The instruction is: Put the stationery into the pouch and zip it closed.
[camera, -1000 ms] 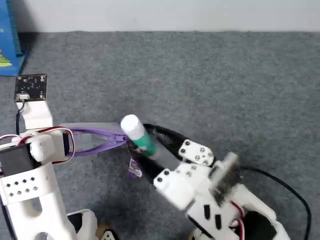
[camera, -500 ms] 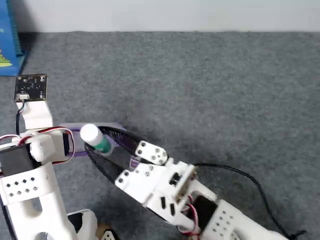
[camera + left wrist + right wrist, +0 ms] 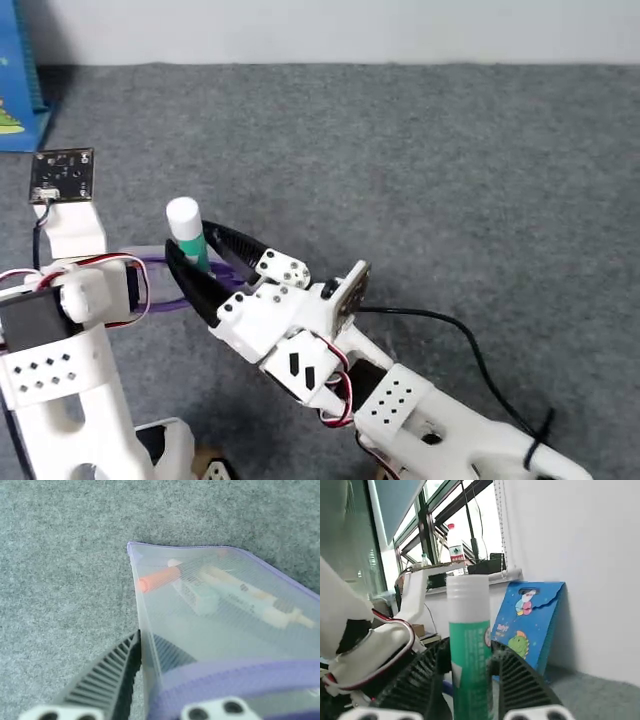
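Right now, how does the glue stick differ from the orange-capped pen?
The glue stick stands upright, clamped in the right gripper; the orange-capped pen lies flat. The glue stick is not yet stowed, while the pen already sits inside the pouch. The glue stick has a white cap and green body; the pen's cap is orange. Both are capped stationery.

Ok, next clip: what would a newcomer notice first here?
The green glue stick with a white cap, held upright in the right gripper over the pouch, at the left of the high view. Next, that translucent, purple-trimmed pouch itself, pinched at its edge by the left gripper, with pens already inside.
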Robot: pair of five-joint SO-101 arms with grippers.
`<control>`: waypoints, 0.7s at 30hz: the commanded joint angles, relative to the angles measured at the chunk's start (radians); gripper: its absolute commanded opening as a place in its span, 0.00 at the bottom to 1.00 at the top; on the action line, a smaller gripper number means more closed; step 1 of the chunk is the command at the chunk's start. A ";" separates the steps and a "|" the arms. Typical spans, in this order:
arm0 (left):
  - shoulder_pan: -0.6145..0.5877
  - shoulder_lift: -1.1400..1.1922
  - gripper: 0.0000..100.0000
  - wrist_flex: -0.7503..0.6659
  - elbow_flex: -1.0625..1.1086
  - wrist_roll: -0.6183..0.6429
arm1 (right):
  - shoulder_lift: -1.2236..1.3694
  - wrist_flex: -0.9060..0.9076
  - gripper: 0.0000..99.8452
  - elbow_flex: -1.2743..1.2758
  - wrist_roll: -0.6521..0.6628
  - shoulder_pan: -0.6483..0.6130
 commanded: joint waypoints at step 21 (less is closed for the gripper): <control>-0.002 0.002 0.01 -0.015 -0.001 0.000 | 0.002 0.061 0.24 -0.054 0.015 -0.050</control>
